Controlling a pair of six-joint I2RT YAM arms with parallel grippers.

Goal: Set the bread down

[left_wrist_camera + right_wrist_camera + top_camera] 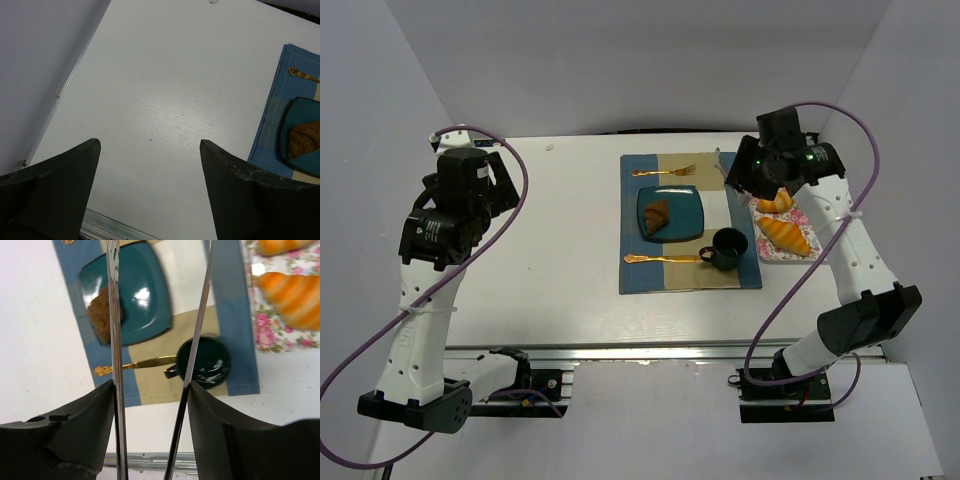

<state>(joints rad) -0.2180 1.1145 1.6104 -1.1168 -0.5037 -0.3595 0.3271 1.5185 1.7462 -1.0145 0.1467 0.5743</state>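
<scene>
The bread point(657, 214), a small dark brown croissant, lies on the left part of the teal plate point(686, 199). It also shows in the left wrist view point(304, 140) and in the right wrist view point(97, 315), partly behind one tong arm. My right gripper point(744, 176) point(151, 384) hovers above the placemat's far right corner, part open, holding silver tongs point(114, 315). The two tong arms stand apart with nothing between them. My left gripper point(500, 168) point(150, 142) hangs open and empty over bare table at the far left.
A dark green mug point(727, 247) point(205, 362) stands right of the plate point(145, 295) on the blue-and-tan placemat point(640, 275). A gold knife point(665, 259) and gold fork point(665, 171) flank the plate. A floral tray point(765, 250) at right holds golden croissants point(785, 235).
</scene>
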